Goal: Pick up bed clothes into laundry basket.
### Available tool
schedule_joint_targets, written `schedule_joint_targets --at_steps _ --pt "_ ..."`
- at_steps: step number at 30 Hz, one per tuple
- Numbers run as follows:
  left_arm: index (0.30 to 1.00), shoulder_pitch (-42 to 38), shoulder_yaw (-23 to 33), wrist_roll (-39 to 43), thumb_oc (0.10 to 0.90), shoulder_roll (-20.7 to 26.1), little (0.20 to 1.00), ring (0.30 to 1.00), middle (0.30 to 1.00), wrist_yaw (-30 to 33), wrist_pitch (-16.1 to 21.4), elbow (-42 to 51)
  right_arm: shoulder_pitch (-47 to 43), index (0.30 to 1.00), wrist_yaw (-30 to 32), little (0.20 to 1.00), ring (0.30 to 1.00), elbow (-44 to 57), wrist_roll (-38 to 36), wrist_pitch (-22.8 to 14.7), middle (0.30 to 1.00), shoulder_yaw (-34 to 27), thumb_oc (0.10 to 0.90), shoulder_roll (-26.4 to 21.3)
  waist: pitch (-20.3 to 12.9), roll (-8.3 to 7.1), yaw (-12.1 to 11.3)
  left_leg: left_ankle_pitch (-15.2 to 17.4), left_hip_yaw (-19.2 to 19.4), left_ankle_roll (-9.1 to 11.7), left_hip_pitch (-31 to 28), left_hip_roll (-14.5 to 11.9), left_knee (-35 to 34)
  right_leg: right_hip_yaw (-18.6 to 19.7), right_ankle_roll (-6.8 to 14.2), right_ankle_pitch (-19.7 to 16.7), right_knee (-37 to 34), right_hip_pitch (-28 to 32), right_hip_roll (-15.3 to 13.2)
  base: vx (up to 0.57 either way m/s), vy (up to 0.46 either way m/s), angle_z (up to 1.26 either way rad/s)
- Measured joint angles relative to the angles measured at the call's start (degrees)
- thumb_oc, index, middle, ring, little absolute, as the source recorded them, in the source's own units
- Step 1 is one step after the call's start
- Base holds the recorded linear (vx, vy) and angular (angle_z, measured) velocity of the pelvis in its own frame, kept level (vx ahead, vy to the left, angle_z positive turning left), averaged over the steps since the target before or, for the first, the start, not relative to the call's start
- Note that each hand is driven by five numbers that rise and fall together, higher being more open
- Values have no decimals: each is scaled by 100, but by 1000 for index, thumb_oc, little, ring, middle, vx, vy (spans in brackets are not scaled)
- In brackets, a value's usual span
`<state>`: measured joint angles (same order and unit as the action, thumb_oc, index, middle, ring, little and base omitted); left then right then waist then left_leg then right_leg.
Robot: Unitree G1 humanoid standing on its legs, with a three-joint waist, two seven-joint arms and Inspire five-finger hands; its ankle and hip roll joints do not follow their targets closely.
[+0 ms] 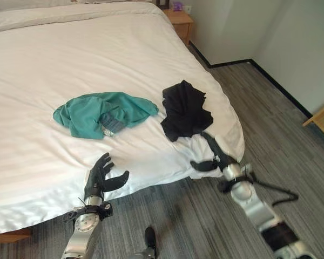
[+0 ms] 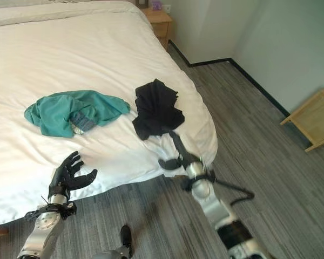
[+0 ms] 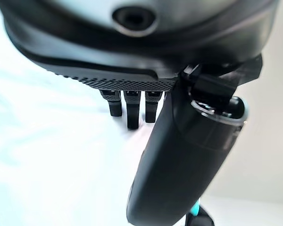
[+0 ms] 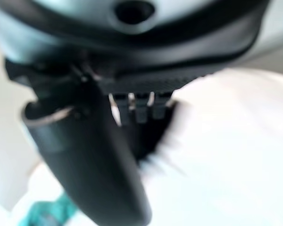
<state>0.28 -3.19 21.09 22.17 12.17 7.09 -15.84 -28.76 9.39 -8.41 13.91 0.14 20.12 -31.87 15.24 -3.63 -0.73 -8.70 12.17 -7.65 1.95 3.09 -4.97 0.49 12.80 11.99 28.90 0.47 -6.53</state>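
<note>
Seen on the white bed: black garment beside teal garment, right hand outstretched toward the black one, left hand spread wide at the bed's edge.

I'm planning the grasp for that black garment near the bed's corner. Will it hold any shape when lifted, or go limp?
The black garment lies crumpled in soft folds, so it will probably go limp and drape. It looks thin, so likely light. The right hand, open beside its near edge, may drag the white sheet along when pinching.
</note>
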Motion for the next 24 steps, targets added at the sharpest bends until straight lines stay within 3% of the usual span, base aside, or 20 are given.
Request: schedule_joint_targets --at_steps 1,3,5,6,7,9,10,11,14,16,22,24 --pt "900 -54 -19 44 800 145 900 900 900 -10 5 -250 -786 900 101 900 900 -35 29 -7 900 -1 800 -145 51 -58 -63 89 -89 51 -152 -138 14 -107 -5 -7 442 -453 -24 214 0 32" --pt "900 -42 -26 125 800 202 900 900 900 -18 1 -284 -1168 900 225 900 900 -41 52 -27 900 -87 800 -155 63 -116 -83 132 -135 98 -262 -219 23 -187 -26 -23 379 -632 -88 210 -81 39" --pt "900 -82 -71 147 800 213 900 900 900 -42 4 -354 -2070 900 256 900 900 -315 70 -38 900 366 800 -598 38 -186 -100 283 -406 216 -356 -248 23 -167 -256 -189 -962 -589 -268 165 -101 45" --pt "900 -83 -71 150 800 233 900 900 900 -55 6 -335 -2317 900 258 900 900 -429 88 -79 900 428 800 -690 16 -227 -105 283 -416 221 -343 -254 16 -189 -265 -380 -1505 -560 -297 137 -81 64" --pt "900 -69 -67 151 800 299 900 900 900 -96 5 -346 -2503 900 371 900 900 -683 104 -173 900 397 800 -664 -28 -345 -115 331 -599 337 -373 -282 0 -135 -296 -885 -2326 -471 -356 123 -79 61" --pt "900 -2 -53 208 800 434 900 900 900 -158 5 -302 -2518 900 343 900 900 -770 105 -94 900 458 800 -631 -122 -571 -198 352 -628 415 -423 -270 0 -192 -402 -1486 -2820 -419 -413 154 -83 35" --pt "900 172 -2 252 800 568 900 900 900 -140 9 -304 -2539 900 338 900 900 -1036 98 -107 900 617 800 -383 -264 -873 -283 478 -627 618 -550 -222 -4 -190 -489 -2180 -2848 -348 -476 146 -67 -3" --pt "900 275 96 266 800 559 900 900 900 -126 14 -306 -2540 900 300 900 900 -1163 96 -109 900 803 800 -344 -337 -965 -371 556 -606 740 -626 -245 -3 -204 -488 -1990 -3031 -200 -476 122 -48 -9" --pt "900 443 280 362 800 514 900 900 900 -114 111 -301 -2537 900 178 900 900 -1294 96 -120 900 1059 800 -342 -338 -890 -404 575 -616 947 -632 -515 -5 -229 -507 -1975 -3407 8 -220 92 -11 -5" --pt "900 506 381 362 800 465 900 900 900 -114 141 -289 -2459 900 82 900 900 -1821 98 -44 900 1117 800 -222 -351 -709 -405 552 -638 1049 -591 -721 -8 -346 -608 -1912 -3408 -13 -20 93 -5 3" --pt "900 705 343 362 800 349 900 900 900 -138 139 -110 -2139 900 -36 900 900 -2645 133 121 900 1172 800 -24 -317 -492 -415 553 -625 1096 -514 -781 -10 -355 -660 -1873 -3413 -49 36 36 -15 -1" --pt "900 686 327 362 800 346 900 900 900 -157 144 -91 -1920 900 -42 900 900 -2754 160 157 900 1118 800 171 -353 -501 -424 552 -628 1096 -476 -771 -9 -371 -691 -1860 -3413 -126 28 0 -8 2"
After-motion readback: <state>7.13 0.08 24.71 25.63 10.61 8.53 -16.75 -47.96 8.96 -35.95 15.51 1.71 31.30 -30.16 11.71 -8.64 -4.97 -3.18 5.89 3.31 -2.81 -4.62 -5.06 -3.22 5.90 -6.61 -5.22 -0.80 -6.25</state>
